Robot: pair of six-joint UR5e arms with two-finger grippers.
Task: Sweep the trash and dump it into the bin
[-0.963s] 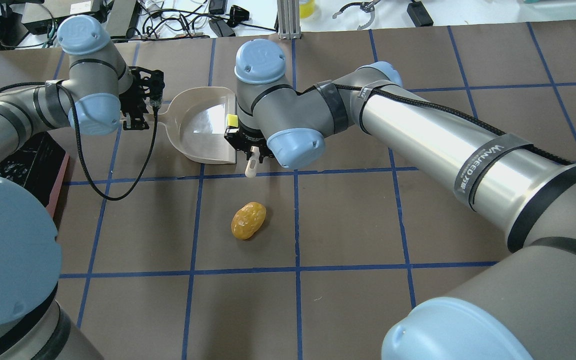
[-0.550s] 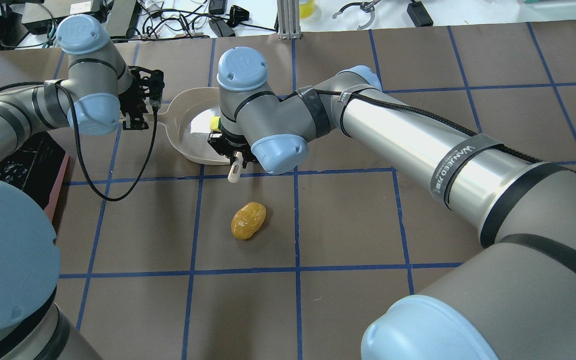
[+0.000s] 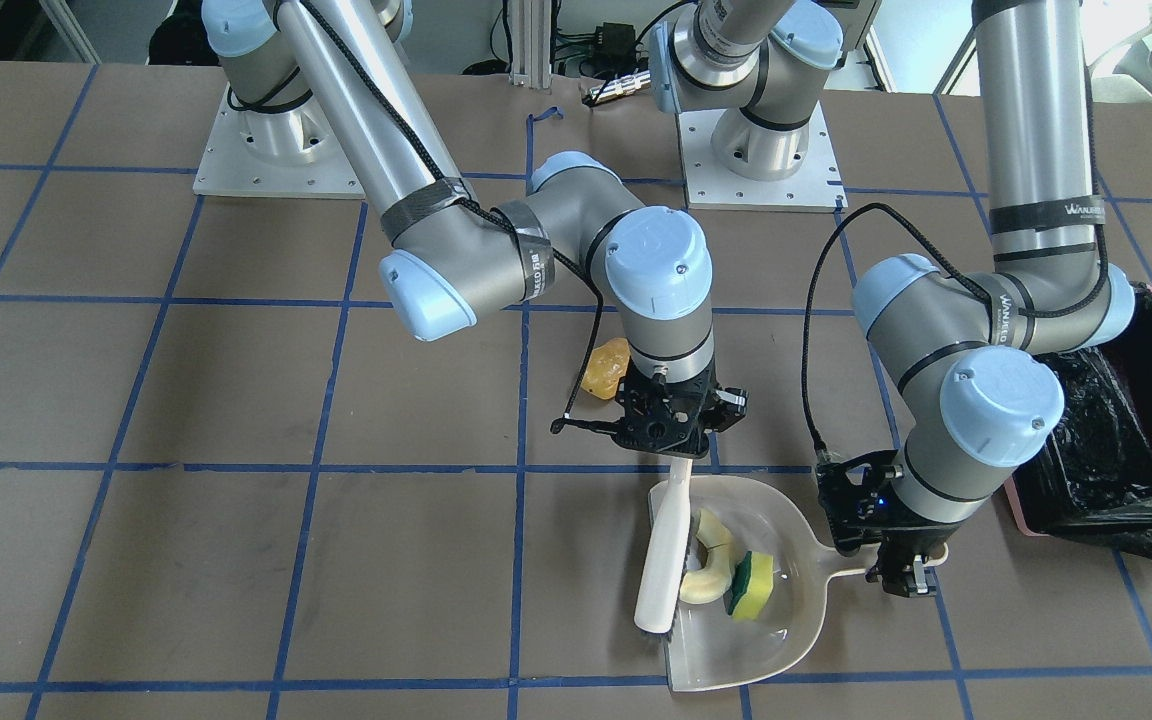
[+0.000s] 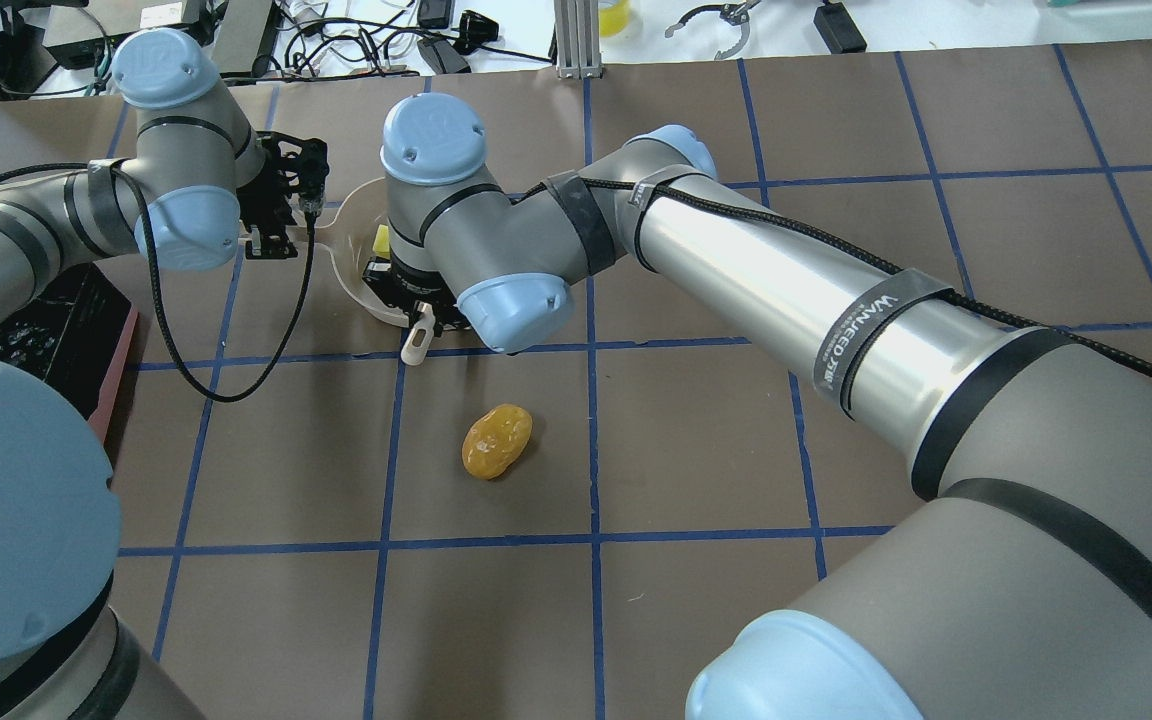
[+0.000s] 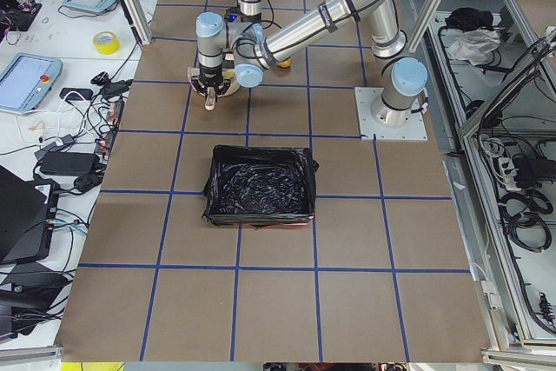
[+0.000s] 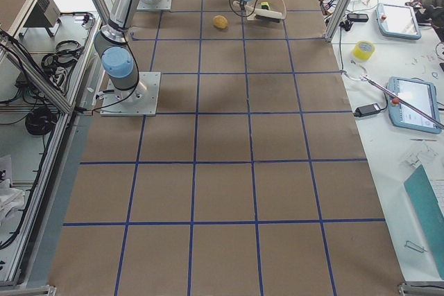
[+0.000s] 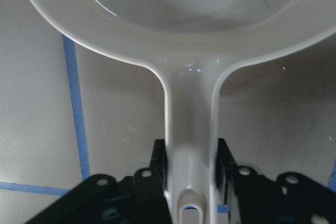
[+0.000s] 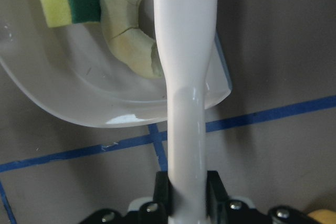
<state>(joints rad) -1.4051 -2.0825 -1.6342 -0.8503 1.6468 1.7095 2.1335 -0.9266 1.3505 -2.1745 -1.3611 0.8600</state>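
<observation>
The beige dustpan (image 3: 796, 540) lies flat on the table. My left gripper (image 3: 904, 578) is shut on its handle, which also shows in the left wrist view (image 7: 191, 145). My right gripper (image 3: 678, 438) is shut on the white brush (image 3: 661, 560), whose head rests at the pan's open edge. Inside the pan lie the yellow sponge piece with green backing (image 3: 751, 585) and pale peel scraps (image 3: 704, 580); both also show in the right wrist view, the sponge (image 8: 63, 1) beside the peel (image 8: 128, 40). The golden-brown lump (image 4: 497, 441) sits on the table outside the pan, behind the right wrist.
The pink bin with the black bag (image 3: 1116, 440) stands on the robot's left, beyond the left wrist; it also shows in the exterior left view (image 5: 261, 184). Blue tape lines grid the brown table. Cables and devices lie past the far table edge (image 4: 436, 40).
My right arm has swept the brush towards the left arm, over the dustpan, carrying the sponge piece with it. The left arm, dustpan and golden-brown lump have not moved.
</observation>
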